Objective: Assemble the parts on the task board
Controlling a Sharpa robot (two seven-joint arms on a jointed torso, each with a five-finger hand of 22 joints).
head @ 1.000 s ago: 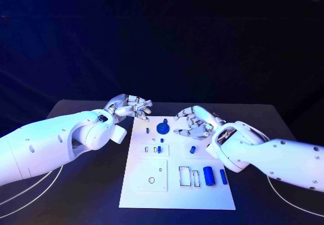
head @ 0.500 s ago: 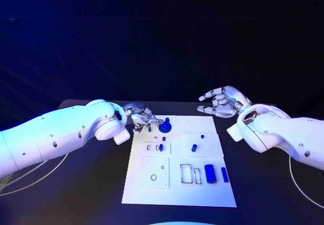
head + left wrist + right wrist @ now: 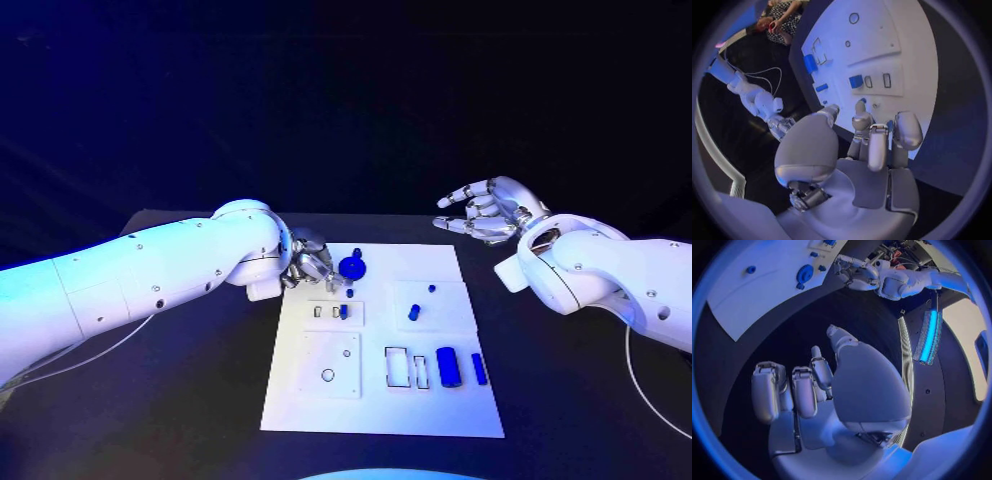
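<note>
**Left hand above the board's far corner, right hand lifted and empty**

Head view: the white task board (image 3: pixel 378 395) lies in the middle of the black table (image 3: pixel 173 380). The left hand (image 3: pixel 312 266) is above the board's far left corner, fingers curled; I cannot tell whether it grips anything. Just beside it on the board sits a round blue part (image 3: pixel 352 268). A small blue part (image 3: pixel 414 313) lies on the raised plate toward the board's right side, and a blue cylinder (image 3: pixel 447 366) with a slimmer blue bar (image 3: pixel 477 370) beside it lies near the board's right edge, closer to the robot. The right hand (image 3: pixel 489 212) is raised beyond the board's far right corner, fingers spread and holding nothing.

Left wrist view: the left hand (image 3: pixel 870 145) has its fingers bent over the board's edge, the fingertips (image 3: pixel 861 106) well above the white surface; a blue part (image 3: pixel 856 81) lies further along the board.

Right wrist view: the right hand (image 3: pixel 817 390) hangs over the dark table, loosely open and empty, well apart from the board (image 3: pixel 761 295) and the round blue part (image 3: pixel 804 274).
</note>
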